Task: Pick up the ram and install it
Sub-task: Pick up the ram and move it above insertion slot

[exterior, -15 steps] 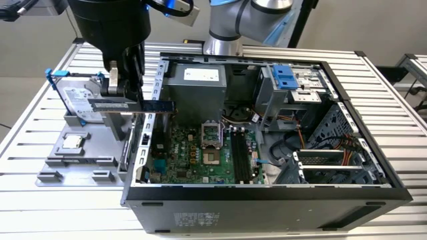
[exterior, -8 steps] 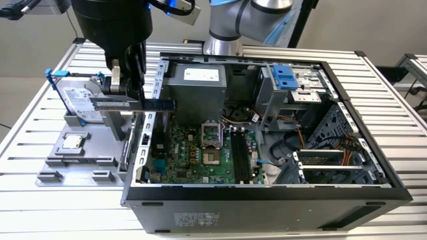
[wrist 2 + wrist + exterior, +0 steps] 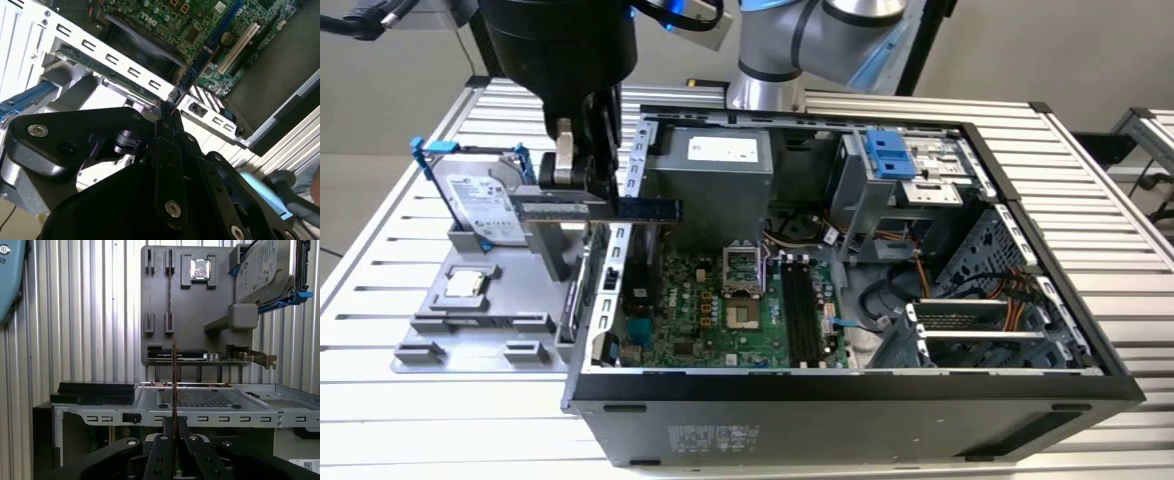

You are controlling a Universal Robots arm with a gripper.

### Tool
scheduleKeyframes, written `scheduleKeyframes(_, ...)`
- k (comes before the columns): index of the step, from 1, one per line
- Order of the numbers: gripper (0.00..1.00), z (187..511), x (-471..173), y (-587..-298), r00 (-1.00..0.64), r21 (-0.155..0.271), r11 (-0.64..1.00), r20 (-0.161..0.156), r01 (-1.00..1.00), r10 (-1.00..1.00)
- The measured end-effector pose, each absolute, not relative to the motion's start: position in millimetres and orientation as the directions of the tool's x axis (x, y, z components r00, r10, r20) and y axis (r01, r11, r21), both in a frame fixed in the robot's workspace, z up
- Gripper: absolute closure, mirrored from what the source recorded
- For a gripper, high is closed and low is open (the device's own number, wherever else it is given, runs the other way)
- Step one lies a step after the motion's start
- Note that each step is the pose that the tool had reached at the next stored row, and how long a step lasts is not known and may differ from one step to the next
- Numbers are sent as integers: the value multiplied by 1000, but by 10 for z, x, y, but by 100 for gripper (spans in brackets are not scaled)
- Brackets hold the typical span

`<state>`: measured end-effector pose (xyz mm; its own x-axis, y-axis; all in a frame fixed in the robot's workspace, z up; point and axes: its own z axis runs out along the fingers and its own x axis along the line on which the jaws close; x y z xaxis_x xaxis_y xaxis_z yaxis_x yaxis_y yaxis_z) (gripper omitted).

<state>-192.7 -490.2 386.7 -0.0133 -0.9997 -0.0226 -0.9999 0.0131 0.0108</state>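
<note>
End effector [image 3: 583, 192] is pinched down narrow on the ram [image 3: 607, 209], gripping it around the middle of its length. The stick is up in the air with its long axis level. In the exterior view it runs side to side, one end pointing at the hard drive [image 3: 480, 205] and the other pointing in over the open computer case [image 3: 854, 420]. It's held on edge, flat faces upright, so in the first wrist view it's just a thin line sticking out from between the fingers [image 3: 161, 445].

Below the end effector is the case's side wall. Further in and lower down sits the green motherboard [image 3: 707, 320], and the black memory slots [image 3: 801, 315] are well apart from the ram, off toward the exterior view's right.

On the other side of the end effector there's the grey fixture [image 3: 467, 330] on the slatted counter [image 3: 1121, 260]. The hard drive stands in it just beside the ram's end, and the square processor chip [image 3: 464, 284] lies flat lower down.
</note>
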Motion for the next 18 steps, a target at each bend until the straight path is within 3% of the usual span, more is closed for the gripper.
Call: scheduleKeyframes(18, 100, 3866, -1802, -4875, -13, 11, 13, -23, -1000, -1000)
